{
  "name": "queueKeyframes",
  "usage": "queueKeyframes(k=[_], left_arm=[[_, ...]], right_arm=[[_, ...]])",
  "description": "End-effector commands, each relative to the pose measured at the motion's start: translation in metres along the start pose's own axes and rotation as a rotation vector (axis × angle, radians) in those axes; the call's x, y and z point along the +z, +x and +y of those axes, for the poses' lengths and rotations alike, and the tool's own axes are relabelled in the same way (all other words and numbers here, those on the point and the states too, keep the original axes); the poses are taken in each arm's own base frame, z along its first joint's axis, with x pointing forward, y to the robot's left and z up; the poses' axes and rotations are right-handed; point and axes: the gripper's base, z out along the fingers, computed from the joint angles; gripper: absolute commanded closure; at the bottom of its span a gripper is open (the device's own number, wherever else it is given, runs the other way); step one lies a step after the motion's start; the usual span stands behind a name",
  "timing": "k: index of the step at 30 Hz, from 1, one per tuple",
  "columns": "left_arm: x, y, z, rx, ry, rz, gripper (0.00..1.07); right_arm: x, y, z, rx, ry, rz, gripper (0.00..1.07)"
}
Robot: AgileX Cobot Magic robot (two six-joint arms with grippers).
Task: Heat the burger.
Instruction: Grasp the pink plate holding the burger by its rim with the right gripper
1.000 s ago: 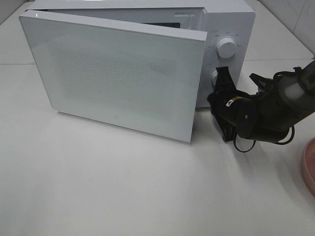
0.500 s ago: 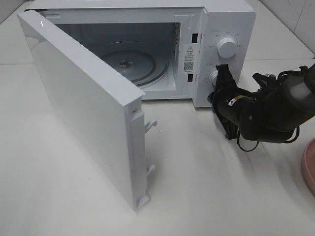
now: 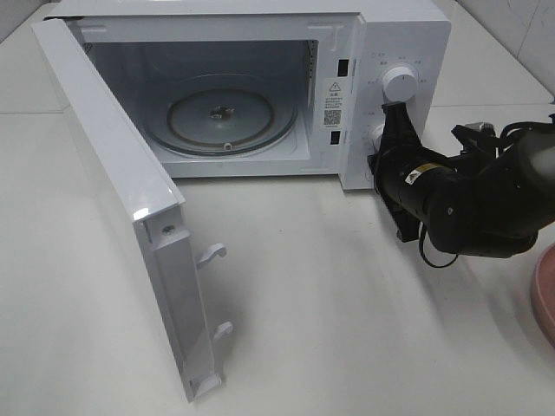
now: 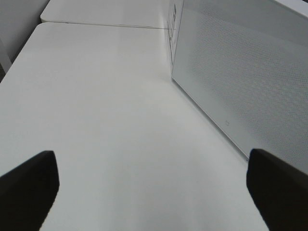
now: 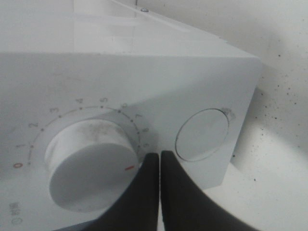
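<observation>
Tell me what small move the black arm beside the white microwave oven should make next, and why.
Probably draw the shut right gripper back from the panel of the white microwave oven: its hinged door stands wide open, the round glass turntable is bare, and no burger shows, only a pink round plate.

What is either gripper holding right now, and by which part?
Nothing: right gripper shut, empty, by the timer knob; left gripper open, empty.

I am reading the digits 0 to 7 ringing the white dial (image 5: 89,163) on the microwave's control panel (image 5: 144,72); a warning-triangle sticker (image 3: 334,102) with QR code is showing inside the door frame, its print illegible.
</observation>
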Motion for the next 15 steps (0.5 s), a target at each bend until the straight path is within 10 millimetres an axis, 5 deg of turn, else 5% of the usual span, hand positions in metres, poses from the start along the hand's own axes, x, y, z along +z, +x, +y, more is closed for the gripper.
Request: queueKeyframes(k=[1, 15], left_arm=[[-0.003, 0.001, 0.0, 0.003, 0.005, -0.029, 0.08], [-0.003, 0.001, 0.0, 0.003, 0.005, -0.029, 0.08]], right_arm=[[-0.007, 0.002, 0.01, -0.033, -0.012, 0.036, 1.07], [-0.037, 0.009, 0.027, -0.318, 0.158, 0.263, 1.07]])
